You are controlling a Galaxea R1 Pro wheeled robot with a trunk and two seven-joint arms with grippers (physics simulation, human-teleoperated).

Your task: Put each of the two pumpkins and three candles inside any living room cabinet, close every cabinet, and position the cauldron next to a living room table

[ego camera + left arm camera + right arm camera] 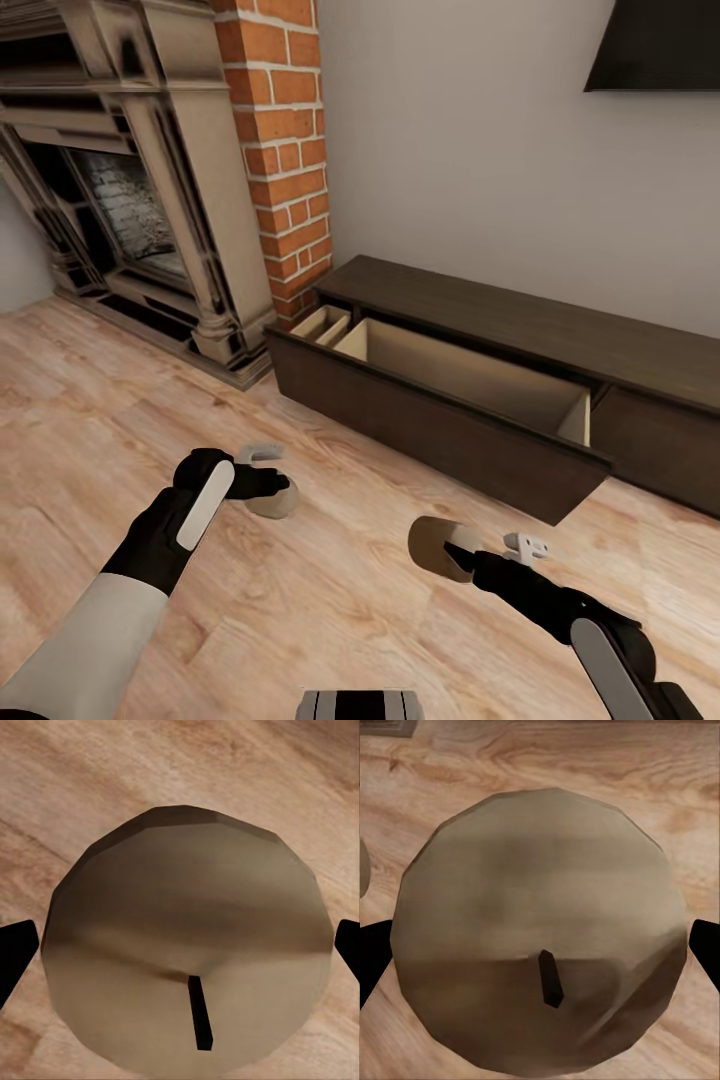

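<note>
At the far left stands the ornate stone fireplace (120, 200), with the red brick chimney (283, 150) just beside it; both sit well back from the arms. In front, over the light wood plank floor (100, 430), the left gripper (268, 485) has its fingers closed around a short beige wax candle (277, 497), which the left wrist view shows wedged between the two dark fingertips (16, 952) with its wick (199, 1012) facing the camera. Further right, the right gripper (470, 555) likewise clamps a second stubby tan candle (440, 545), seen edge to edge between the fingers in the right wrist view (540, 930).

Beyond both hands the long, low dark brown wooden cabinet (520, 325) runs along the wall under the black wall-hung TV (655, 45). One wide drawer (470, 380) is pulled out, its pale divided inside bare as far as it shows.

By my reading the task is early: two candles are in hand, none stored yet, and the third candle, pumpkins, cauldron and closing remain.

The drawer's front edge stands between the hands and the opening; the candles must pass over it. Floor room before it looks open.
</note>
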